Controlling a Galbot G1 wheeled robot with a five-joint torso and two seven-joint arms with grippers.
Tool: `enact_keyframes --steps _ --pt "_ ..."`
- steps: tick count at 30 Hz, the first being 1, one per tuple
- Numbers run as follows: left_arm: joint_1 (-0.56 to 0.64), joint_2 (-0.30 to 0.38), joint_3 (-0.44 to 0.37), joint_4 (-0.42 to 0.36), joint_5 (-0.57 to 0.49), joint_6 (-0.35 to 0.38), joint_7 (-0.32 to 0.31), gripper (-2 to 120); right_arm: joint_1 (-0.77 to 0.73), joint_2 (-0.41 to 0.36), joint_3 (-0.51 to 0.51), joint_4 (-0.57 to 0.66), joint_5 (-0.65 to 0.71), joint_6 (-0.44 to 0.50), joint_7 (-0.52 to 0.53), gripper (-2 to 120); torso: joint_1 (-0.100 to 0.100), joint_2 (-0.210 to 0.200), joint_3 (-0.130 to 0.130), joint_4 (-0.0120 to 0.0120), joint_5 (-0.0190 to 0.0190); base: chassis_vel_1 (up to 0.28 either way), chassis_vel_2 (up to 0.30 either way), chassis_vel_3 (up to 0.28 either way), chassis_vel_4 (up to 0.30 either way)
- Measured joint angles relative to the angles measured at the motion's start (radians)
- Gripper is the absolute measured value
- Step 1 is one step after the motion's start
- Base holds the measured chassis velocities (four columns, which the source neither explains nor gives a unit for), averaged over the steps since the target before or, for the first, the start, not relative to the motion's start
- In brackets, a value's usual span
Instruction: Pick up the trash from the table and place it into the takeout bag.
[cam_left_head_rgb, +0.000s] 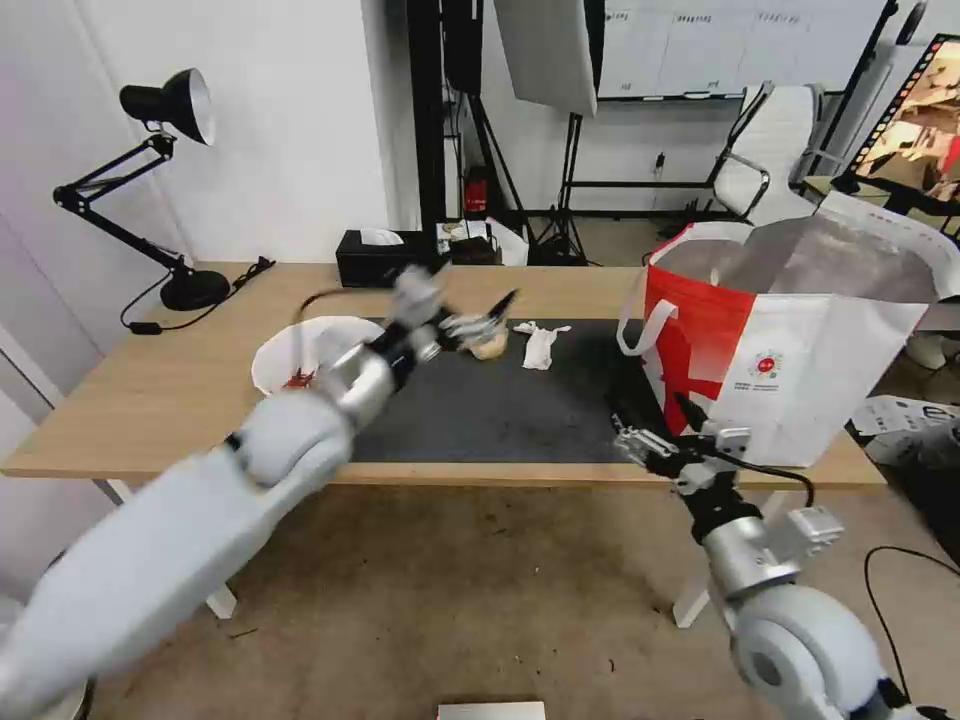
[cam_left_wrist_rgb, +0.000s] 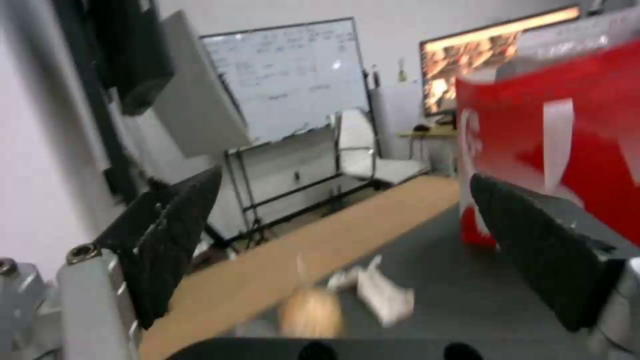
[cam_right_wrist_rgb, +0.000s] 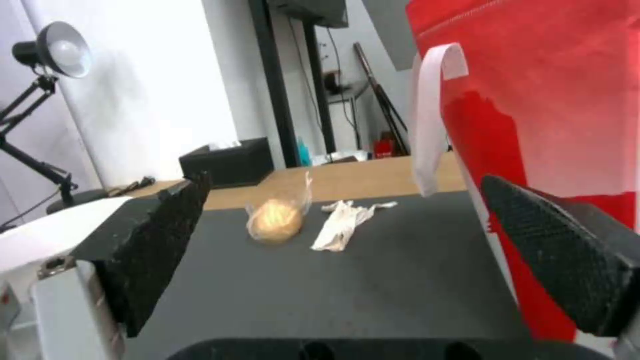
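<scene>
- The boxy white takeout bag with a red side panel (cam_left_head_rgb: 790, 330) stands open at the right end of the light-wood table (cam_left_head_rgb: 150, 400); it looks soft-walled.
- The white bowl of red chillies (cam_left_head_rgb: 305, 360) looks rigid; best gripped at its rim.
- The beige ball in clear wrap (cam_right_wrist_rgb: 275, 220) sits on the dark mat, light and slippery; its twisted top is the likely hold.
- The crumpled white tissue (cam_right_wrist_rgb: 343, 220) lies just beside it, soft.
- The left gripper (cam_left_head_rgb: 480, 322), jaws wide, hovers over the ball; the right gripper (cam_left_head_rgb: 665, 440), also wide, waits near the bag.

We see the left gripper (cam_left_head_rgb: 478, 322) smeared by blur over the dark mat, covering part of the wrapped beige ball (cam_left_head_rgb: 490, 345). The left arm hides much of the white bowl (cam_left_head_rgb: 300, 350). The takeout bag (cam_left_head_rgb: 790, 340) is cut off in both wrist views, its far corner out of frame.
</scene>
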Motion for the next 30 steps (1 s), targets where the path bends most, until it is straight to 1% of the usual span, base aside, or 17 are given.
enact_keyframes --steps 3,4,5,6,7,9,10,11,12,13,15,16,18,23,25,27,30 --pt "0.231 -0.008 -0.126 -0.065 0.057 -0.044 0.004 100 -0.048 0.0 0.031 0.031 -0.002 0.0 -0.012 100 0.0 0.0 0.0 -0.0002 0.0005 0.0 0.0 0.0 0.0" --pt "0.231 -0.008 -0.126 -0.065 0.057 -0.044 0.004 100 -0.048 0.0 0.031 0.031 -0.002 0.0 -0.012 100 0.0 0.0 0.0 -0.0002 0.0005 0.0 0.0 0.0 0.0" --pt "0.325 -0.035 -0.18 -0.085 0.095 -0.057 0.003 100 -0.073 0.003 0.044 0.045 -0.011 0.0 -0.021 100 0.0 0.0 0.0 -0.0004 0.0005 0.0 0.0 0.0 0.0" --pt "0.385 -0.057 -0.21 -0.094 0.123 -0.066 0.003 100 -0.095 0.006 0.055 0.055 -0.022 0.001 -0.027 100 0.0 0.0 0.0 -0.0005 0.0008 0.0 0.0 0.0 0.0" --pt "0.385 -0.057 -0.21 -0.094 0.123 -0.066 0.003 100 -0.095 0.006 0.055 0.055 -0.022 0.001 -0.027 100 0.0 0.0 0.0 -0.0005 0.0008 0.0 0.0 0.0 0.0" --pt "0.494 -0.105 -0.256 -0.103 0.183 -0.082 0.002 100 -0.139 0.014 0.076 0.073 -0.049 0.007 -0.033 100 0.0 0.0 0.0 -0.0003 0.0004 0.0 0.0 0.0 0.0" --pt "0.494 -0.105 -0.256 -0.103 0.183 -0.082 0.002 100 -0.139 0.014 0.076 0.073 -0.049 0.007 -0.033 100 0.0 0.0 0.0 -0.0003 0.0004 0.0 0.0 0.0 0.0" --pt "0.555 -0.136 -0.278 -0.111 0.227 -0.091 -0.002 100 -0.178 0.021 0.094 0.088 -0.083 0.016 -0.033 100 0.0 0.0 0.0 -0.0003 0.0006 0.0 0.0 0.0 0.0" --pt "0.555 -0.136 -0.278 -0.111 0.227 -0.091 -0.002 100 -0.178 0.021 0.094 0.088 -0.083 0.016 -0.033 100 0.0 0.0 0.0 -0.0003 0.0006 0.0 0.0 0.0 0.0" --pt "0.62 -0.172 -0.293 -0.121 0.276 -0.093 -0.021 100 -0.228 0.033 0.114 0.099 -0.148 0.035 -0.034 100 0.0 0.0 0.0 -0.0005 0.0005 0.0 0.0 0.0 0.0" --pt "0.696 -0.223 -0.317 -0.127 0.366 -0.093 -0.055 100 -0.295 0.068 0.122 0.104 -0.241 0.069 -0.034 100 0.0 0.0 0.0 -0.0006 0.0006 0.0 0.0 0.0 0.0" --pt "0.696 -0.223 -0.317 -0.127 0.366 -0.093 -0.055 100 -0.295 0.068 0.122 0.104 -0.241 0.069 -0.034 100 0.0 0.0 0.0 -0.0006 0.0006 0.0 0.0 0.0 0.0" --pt "0.766 -0.261 -0.341 -0.124 0.443 -0.096 -0.074 100 -0.352 0.122 0.105 0.092 -0.329 0.1 -0.034 100 0.0 0.0 0.0 -0.0005 0.0006 0.0 0.0 0.0 0.0" --pt "0.848 -0.301 -0.368 -0.114 0.484 -0.112 -0.077 100 -0.403 0.188 0.058 0.047 -0.438 0.137 -0.026 100 0.0 0.0 0.0 -0.0004 0.0007 0.0 0.0 0.0 0.0" --pt "0.848 -0.301 -0.368 -0.114 0.484 -0.112 -0.077 100 -0.403 0.188 0.058 0.047 -0.438 0.137 -0.026 100 0.0 0.0 0.0 -0.0004 0.0007 0.0 0.0 0.0 0.0" --pt "0.865 -0.333 -0.39 -0.107 0.496 -0.115 -0.087 100 -0.423 0.214 0.022 0.029 -0.484 0.138 -0.011 100 0.0 0.0 0.0 -0.0005 0.0006 0.0 0.0 0.0 0.0" --pt "0.878 -0.34 -0.393 -0.105 0.504 -0.115 -0.086 100 -0.427 0.22 0.01 0.022 -0.491 0.138 -0.007 100 0.0 0.0 0.0 -0.0005 0.0006 0.0 0.0 0.0 0.0"
